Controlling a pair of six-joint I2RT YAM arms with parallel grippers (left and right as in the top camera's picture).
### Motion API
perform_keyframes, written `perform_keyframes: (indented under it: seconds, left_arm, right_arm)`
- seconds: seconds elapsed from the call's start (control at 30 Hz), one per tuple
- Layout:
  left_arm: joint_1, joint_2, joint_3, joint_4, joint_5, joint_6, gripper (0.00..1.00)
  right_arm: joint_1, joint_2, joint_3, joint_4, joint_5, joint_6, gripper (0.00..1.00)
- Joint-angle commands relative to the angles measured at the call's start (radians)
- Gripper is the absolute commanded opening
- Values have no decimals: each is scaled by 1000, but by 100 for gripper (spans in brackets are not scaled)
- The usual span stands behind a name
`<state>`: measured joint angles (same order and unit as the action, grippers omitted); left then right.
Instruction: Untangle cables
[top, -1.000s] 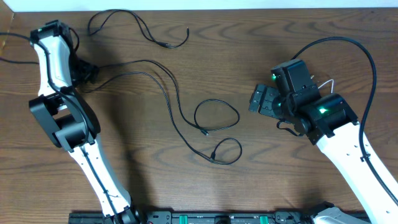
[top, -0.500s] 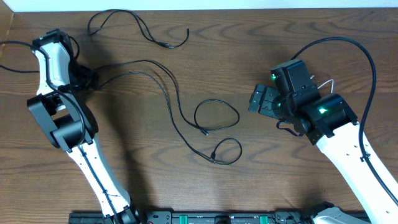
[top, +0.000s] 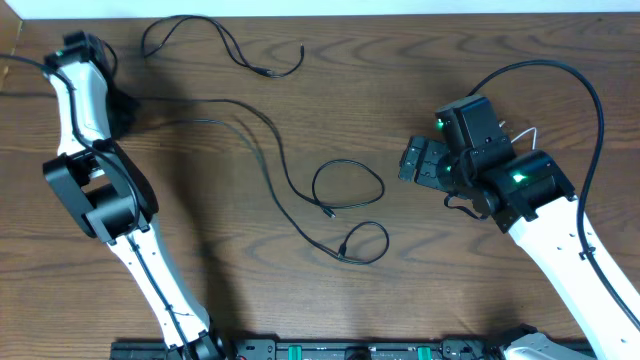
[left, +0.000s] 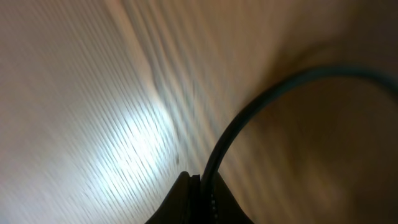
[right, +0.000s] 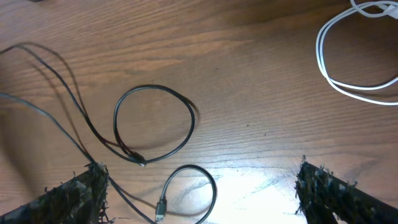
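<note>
**Two arms, three cables: the longest one pinched at the left**

The wooden table (top: 450, 60) carries everything, and the cables lie spread across it rather than bunched. Two arms serve it. The left arm (top: 85, 100) reaches to the far-left edge and the right arm (top: 540, 220) stands at the right.

There are three cables.
- **The long black cable (top: 275, 160)** runs as two strands from the left arm toward the middle. It ends in an upper loop (top: 350, 185) and a lower loop (top: 365, 242), each with a small plug (top: 343, 248): two loops, two plugs.
- **The short black cable (top: 230, 50)** lies alone along the far edge, well apart.
- **The white cable (right: 348, 87)** is coiled beside the right arm and is mostly hidden from above.

The left gripper (left: 200, 186) has its fingertips pressed together on the long black cable. It is probably held there so that a pull would draw the strands straight. The right gripper (right: 202, 186) has its jaws spread wide and holds nothing. It faces the two loops, likely placed there to take one.
</note>
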<state>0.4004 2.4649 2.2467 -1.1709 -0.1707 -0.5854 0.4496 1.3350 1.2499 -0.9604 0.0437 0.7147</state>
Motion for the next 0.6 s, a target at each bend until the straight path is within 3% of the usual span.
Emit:
perform_keyframes:
  seconds: [0.0,0.23,0.3,0.37,0.43,0.57]
  left_arm:
    - [31,-112,159,33,-138,34,8]
    - [209,-247,210,150,-168,-16,8]
    - [265,-254,210,153,-154,-11,26]
    - [311,-243,198,158,-77,52,67]
    - [331,-231,178,165,9,89,90]
    - [338,-222,92,175,66,95,93]
  right_arm:
    - [4,7,4,0,1,-13,95]
    - [4,7,5,-5,1,-26,95]
    - [4,7,5,3,2,-25,95]
    - [4,7,5,21,2,-25,95]
    - [4,7,4,34,2,-25,95]
    - [4,7,5,33,-1,-25,95]
